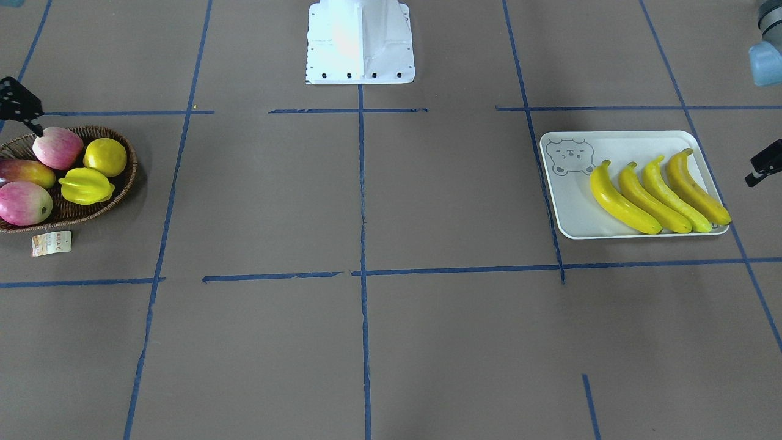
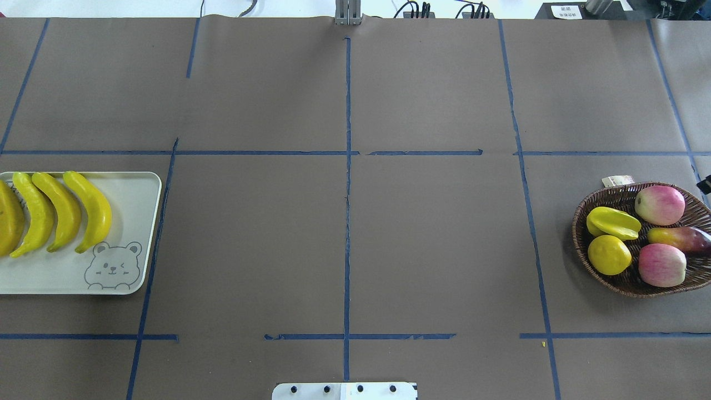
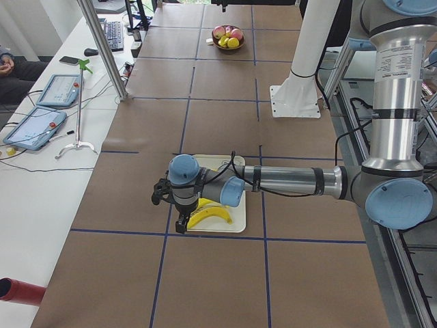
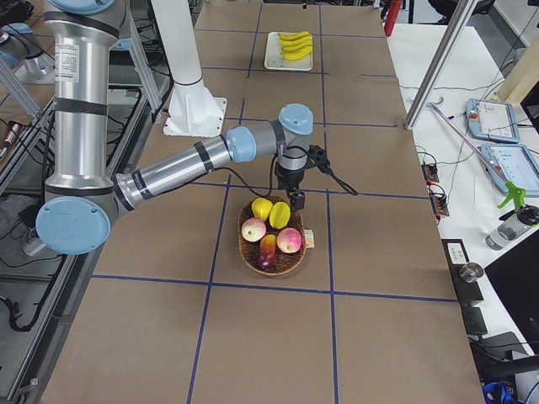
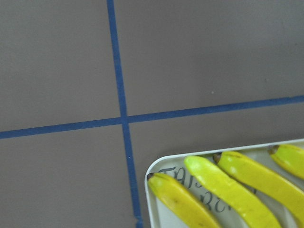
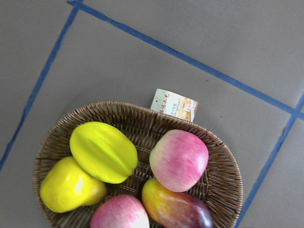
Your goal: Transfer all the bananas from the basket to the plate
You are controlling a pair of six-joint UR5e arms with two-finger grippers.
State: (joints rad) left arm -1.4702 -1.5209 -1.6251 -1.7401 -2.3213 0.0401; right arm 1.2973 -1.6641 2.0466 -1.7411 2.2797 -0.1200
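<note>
You have all four bananas (image 1: 649,201) on the plate (image 1: 571,211), none in the basket (image 1: 121,192); just retract. The left fingers (image 1: 767,160) and right fingers (image 1: 21,104) are fully open.

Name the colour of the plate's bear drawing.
Grey; the bear drawing shows best in the overhead view.

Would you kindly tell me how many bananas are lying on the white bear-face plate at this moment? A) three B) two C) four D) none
C: the front-facing view shows four bananas lying side by side on the plate, and the wicker basket holds only other fruit.
</note>
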